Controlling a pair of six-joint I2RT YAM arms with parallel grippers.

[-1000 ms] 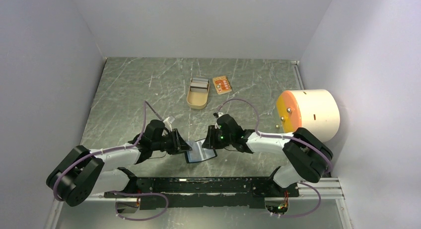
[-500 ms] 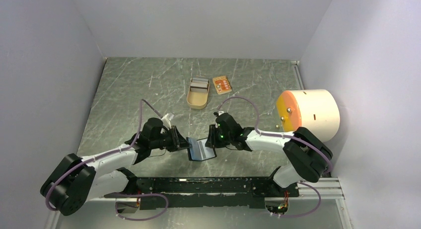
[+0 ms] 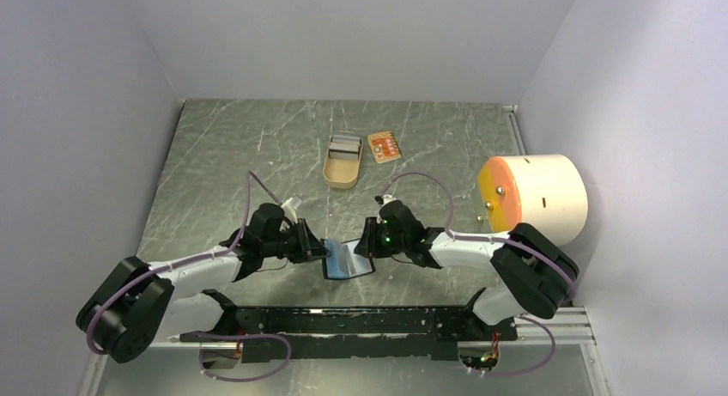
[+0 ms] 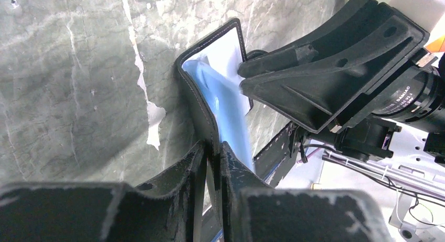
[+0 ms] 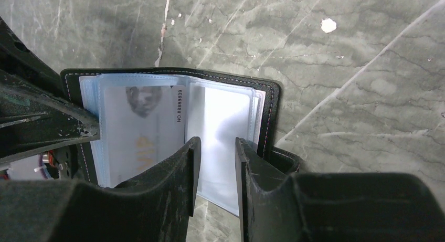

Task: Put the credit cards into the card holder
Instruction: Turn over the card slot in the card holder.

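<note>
The black card holder (image 3: 348,261) lies open at the near middle, its blue lining and clear sleeves showing. My left gripper (image 4: 212,154) is shut on the edge of its black cover (image 4: 202,103) and holds that half up. In the right wrist view a pale grey-white card (image 5: 140,127) sits inside a clear sleeve of the holder (image 5: 270,108). My right gripper (image 5: 215,150) hovers over the sleeves with its jaws a little apart and nothing between them. The tan-orange card (image 3: 384,146) lies flat at the back, far from both grippers (image 3: 319,248) (image 3: 367,241).
A tan-gold oblong tin (image 3: 341,164) with grey cards at its far end stands next to the orange card. A large cream cylinder with an orange face (image 3: 534,198) lies at the right wall. Grey walls close in the left, back and right.
The holder's left half now stands more upright in my left gripper. My right gripper has shifted slightly right over the sleeves.
</note>
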